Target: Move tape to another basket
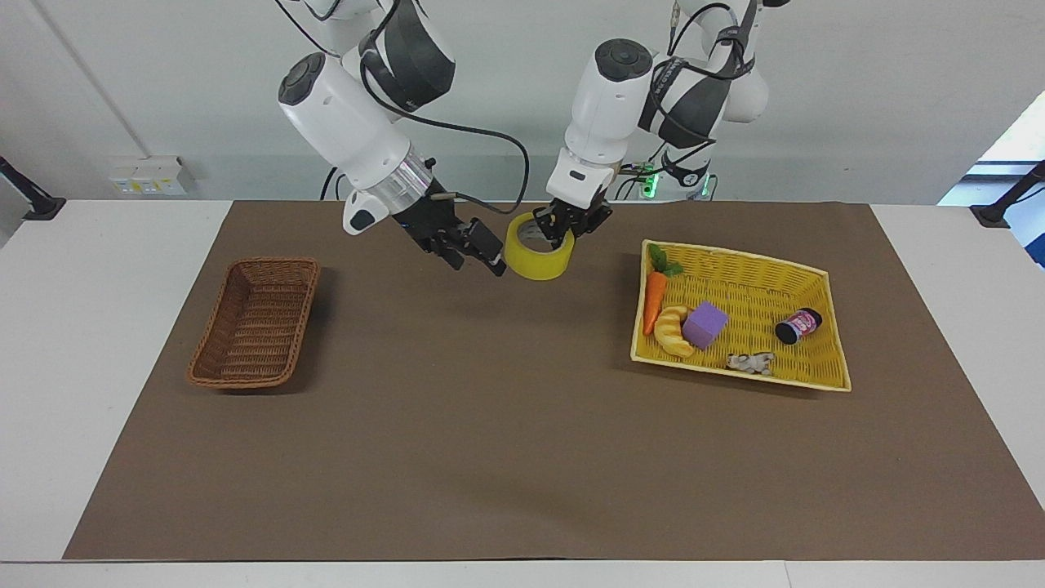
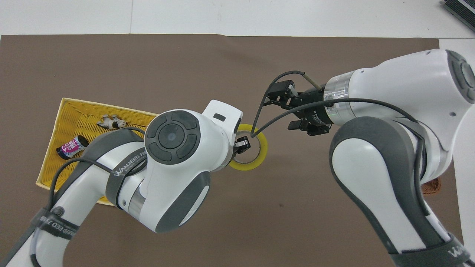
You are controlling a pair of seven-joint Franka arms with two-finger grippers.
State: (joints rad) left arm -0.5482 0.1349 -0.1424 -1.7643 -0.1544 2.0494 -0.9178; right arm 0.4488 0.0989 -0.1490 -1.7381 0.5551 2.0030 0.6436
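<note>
The left tool (image 1: 562,230) is hanging over the middle of the brown mat (image 1: 506,425), clamped tight on the wall of the yellow tape roll (image 1: 537,255), one fingertip dipping inside the pale core and the other pressing on the outside. The roll is riding in the air with its hole facing up and slightly tilted, clear of the mat. From overhead the ring (image 2: 256,155) is peeking out from under the left arm's wrist, with the left tool (image 2: 242,144) biting its rim on the side toward that arm's end of the table.

The right tool (image 1: 472,249) is hovering just beside the roll, on the side toward the right arm's end, fingers spread wide and holding nothing. A fingertip is looking very close to the tape's outer wall (whether it is touching, I cannot tell). Overhead, the right tool (image 2: 287,111) is showing its splayed black fingers over bare mat, near the ring.

The dark brown wicker basket (image 1: 255,333) is sitting on the mat toward the right arm's end of the table, well apart from the roll, with nothing in it. The bright yellow basket (image 1: 820,287) is lying toward the left arm's end, carrying a toy carrot (image 1: 654,298), a croissant (image 1: 673,331), a purple block (image 1: 704,323), a small dark bottle with a pink label (image 1: 798,325) and a little grey-white figure (image 1: 751,363).
</note>
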